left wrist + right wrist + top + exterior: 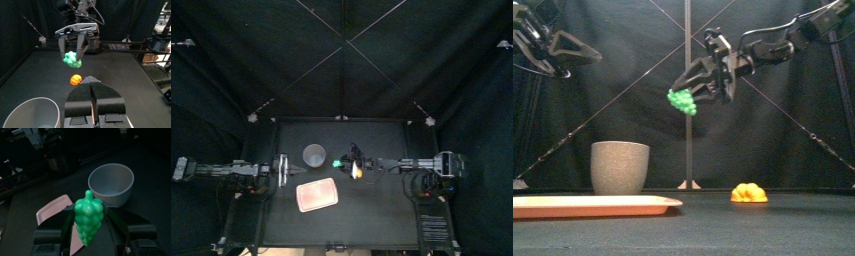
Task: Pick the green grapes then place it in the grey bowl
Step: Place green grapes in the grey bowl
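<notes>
aloft, the right gripper [695,92] clamps the green grapes [681,101], bunch hanging lengthwise; the grey bowl [620,167] stands lower, off to its left.

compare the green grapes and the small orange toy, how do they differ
Colour: the grapes are bright green, the orange toy is orange-yellow. Place: the grapes hang in the air, gripped by the right tool; the orange toy sits on the table, untouched. Shape: the grapes form a longish bunch, the orange toy a low, rounded lump. Both are small, bumpy toy foods, and neither is in the grey cup.
</notes>
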Tool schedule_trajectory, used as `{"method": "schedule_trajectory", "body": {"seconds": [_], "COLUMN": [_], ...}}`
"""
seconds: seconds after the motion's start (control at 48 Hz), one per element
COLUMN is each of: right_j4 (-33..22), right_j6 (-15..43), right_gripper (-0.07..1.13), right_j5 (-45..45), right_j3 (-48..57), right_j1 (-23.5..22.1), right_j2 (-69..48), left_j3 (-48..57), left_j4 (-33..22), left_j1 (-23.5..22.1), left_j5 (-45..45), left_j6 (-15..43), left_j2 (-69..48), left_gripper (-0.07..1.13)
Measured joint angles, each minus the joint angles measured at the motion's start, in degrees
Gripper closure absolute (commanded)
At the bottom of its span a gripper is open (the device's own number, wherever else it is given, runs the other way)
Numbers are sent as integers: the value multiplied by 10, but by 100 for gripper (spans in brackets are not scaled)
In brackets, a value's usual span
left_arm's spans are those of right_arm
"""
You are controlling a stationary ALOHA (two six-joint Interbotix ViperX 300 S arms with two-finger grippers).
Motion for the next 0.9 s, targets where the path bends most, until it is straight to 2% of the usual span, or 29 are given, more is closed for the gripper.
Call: {"method": "schedule_trajectory", "body": {"seconds": [0.312, 0.604, 0.896], "right_j4": [-44, -62, -62], "right_j6": [-4, -1, -5], "right_gripper": [52, 50, 29], "right_j5": [-35, -25, 34], "right_j3": [-146, -250, -279], "right_j1": [-22, -35, -49], "right_j2": [150, 223, 255], "left_j3": [0, 3, 7], "left_j4": [0, 0, 0], "left_j1": [9, 11, 13], "left_j5": [0, 0, 0], "left_j6": [0, 0, 0], "left_j2": [0, 0, 0], "left_gripper": [93, 93, 93]}}
